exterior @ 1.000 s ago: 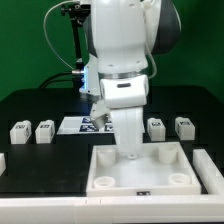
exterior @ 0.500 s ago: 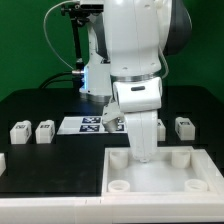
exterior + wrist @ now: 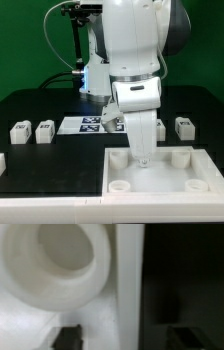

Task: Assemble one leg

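The black desk (image 3: 55, 165) has a white strip along its front edge. On it, nearest, sits the big white tray (image 3: 160, 178). The tool (image 3: 143, 160) is down inside the tray near its back wall, its fingers (image 3: 68, 336) partly open with nothing between them but the tray's edge. A leg (image 3: 44, 131) stands on the desk at ten o'clock from the tray, with a second leg (image 3: 20, 131) just beside it. A third leg (image 3: 183, 127) stands at one o'clock. The marker board (image 3: 80, 125) lies flat near eleven o'clock. Farthest is a green wall (image 3: 30, 50).
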You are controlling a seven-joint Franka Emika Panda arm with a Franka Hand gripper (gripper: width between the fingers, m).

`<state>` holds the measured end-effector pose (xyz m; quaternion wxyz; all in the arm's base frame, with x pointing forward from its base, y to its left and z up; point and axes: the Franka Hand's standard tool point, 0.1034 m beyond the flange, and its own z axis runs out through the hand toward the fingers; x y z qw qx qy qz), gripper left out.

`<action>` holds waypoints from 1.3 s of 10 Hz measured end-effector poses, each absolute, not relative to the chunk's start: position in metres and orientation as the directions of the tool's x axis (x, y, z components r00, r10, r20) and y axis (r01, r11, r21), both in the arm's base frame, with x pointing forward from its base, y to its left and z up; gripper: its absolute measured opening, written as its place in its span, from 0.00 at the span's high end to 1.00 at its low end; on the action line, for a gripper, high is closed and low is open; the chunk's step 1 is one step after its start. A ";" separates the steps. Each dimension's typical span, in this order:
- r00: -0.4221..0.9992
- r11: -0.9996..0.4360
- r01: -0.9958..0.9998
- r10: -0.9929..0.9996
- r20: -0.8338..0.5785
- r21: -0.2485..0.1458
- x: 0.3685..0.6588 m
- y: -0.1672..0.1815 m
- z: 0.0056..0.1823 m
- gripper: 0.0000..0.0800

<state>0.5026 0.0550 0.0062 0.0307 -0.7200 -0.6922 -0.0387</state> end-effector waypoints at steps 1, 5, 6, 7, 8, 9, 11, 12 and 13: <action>0.039 -0.040 0.999 0.994 0.098 0.009 0.503 0.055 0.006 0.26; 0.040 -0.041 0.999 0.994 0.098 0.009 0.503 0.054 0.006 0.19; 0.040 -0.041 0.999 0.994 0.098 0.009 0.503 0.054 0.006 0.19; 0.046 -0.047 0.999 0.994 0.097 0.011 0.503 0.054 0.008 0.19; 0.076 -0.078 0.997 0.993 0.092 0.021 0.502 0.055 0.020 0.19; 0.129 -0.132 0.991 0.988 0.086 0.035 0.500 0.059 0.038 0.19; 0.239 -0.243 0.969 0.968 0.079 0.040 0.481 0.086 0.057 0.19; 0.370 -0.374 0.927 0.925 0.082 0.029 0.472 0.102 0.062 0.19; 0.512 -0.516 0.856 0.854 0.092 0.020 0.461 0.121 0.066 0.19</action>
